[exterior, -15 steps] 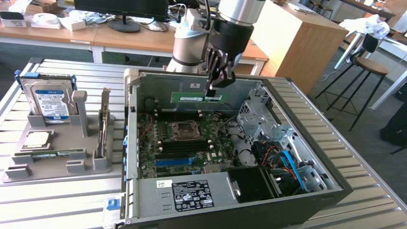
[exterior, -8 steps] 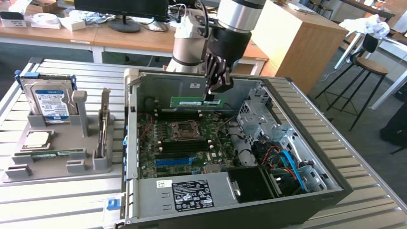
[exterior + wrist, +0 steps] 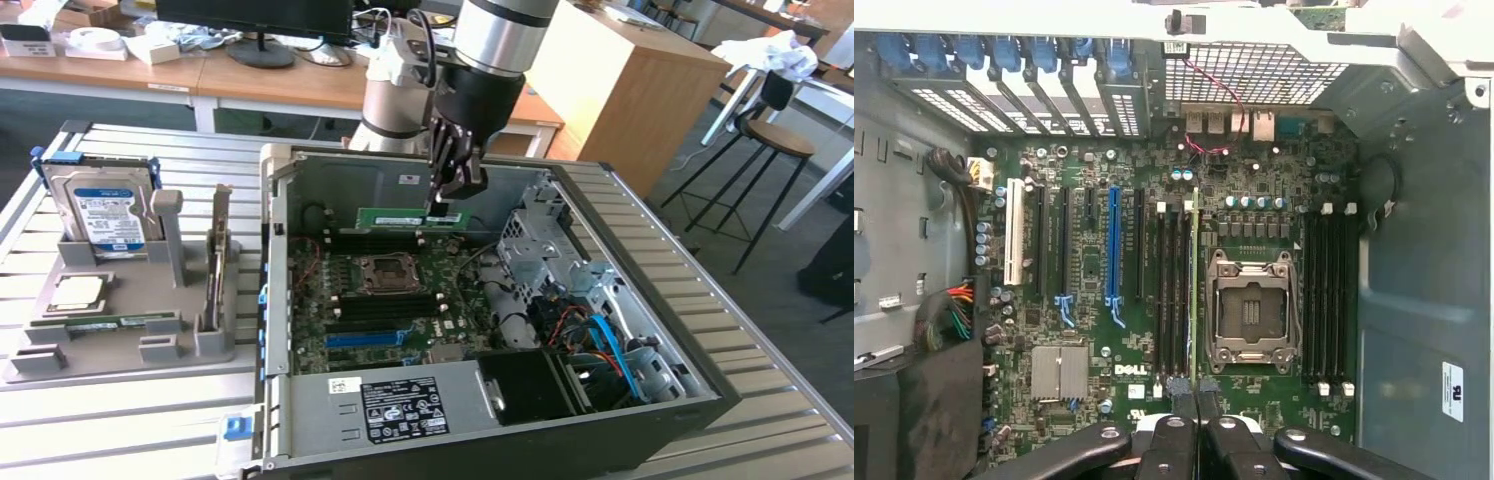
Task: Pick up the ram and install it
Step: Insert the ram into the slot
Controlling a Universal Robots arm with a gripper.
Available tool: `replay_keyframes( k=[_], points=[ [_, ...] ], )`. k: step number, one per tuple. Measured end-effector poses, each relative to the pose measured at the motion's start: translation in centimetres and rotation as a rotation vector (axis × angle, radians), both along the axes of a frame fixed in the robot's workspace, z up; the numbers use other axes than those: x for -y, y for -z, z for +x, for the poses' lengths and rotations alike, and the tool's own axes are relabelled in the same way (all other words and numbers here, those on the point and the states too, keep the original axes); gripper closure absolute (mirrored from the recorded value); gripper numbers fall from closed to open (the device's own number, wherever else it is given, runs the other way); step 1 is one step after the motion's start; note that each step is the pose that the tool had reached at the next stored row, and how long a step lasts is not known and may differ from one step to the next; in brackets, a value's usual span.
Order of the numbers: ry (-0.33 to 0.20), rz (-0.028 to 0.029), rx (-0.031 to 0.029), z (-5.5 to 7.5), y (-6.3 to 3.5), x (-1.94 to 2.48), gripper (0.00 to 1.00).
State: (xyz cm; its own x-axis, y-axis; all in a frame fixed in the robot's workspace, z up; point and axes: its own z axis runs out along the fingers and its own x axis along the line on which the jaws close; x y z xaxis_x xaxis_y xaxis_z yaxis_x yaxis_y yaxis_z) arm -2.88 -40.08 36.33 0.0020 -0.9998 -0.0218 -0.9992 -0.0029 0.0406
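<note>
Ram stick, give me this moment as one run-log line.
gripper: shut on ram | location: above memory slots, inside open computer case | install: not yet seated

Exterior view: raised, a little way off, angled down over open computer case [image 3: 360, 185].
Wrist view: close, facing straight onto motherboard [image 3: 1084, 300].
Shared: motherboard, processor socket [image 3: 387, 268].

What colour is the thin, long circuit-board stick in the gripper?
Green, the thin long ram stick; the exterior view shows it best.
</note>
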Motion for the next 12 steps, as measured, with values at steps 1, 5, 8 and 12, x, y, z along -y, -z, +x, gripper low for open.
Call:
replay_keyframes(
  k=[1,5,8,12],
  points=[
    [0.0,0.0001,0.0001,0.0,0.01,0.0,0.89],
    [0.0,0.0001,0.0001,0.0,0.01,0.0,0.89],
    [0.0,0.0001,0.0001,0.0,0.01,0.0,0.89],
    [0.0,0.0001,0.0001,0.0,0.01,0.0,0.89]
  ],
)
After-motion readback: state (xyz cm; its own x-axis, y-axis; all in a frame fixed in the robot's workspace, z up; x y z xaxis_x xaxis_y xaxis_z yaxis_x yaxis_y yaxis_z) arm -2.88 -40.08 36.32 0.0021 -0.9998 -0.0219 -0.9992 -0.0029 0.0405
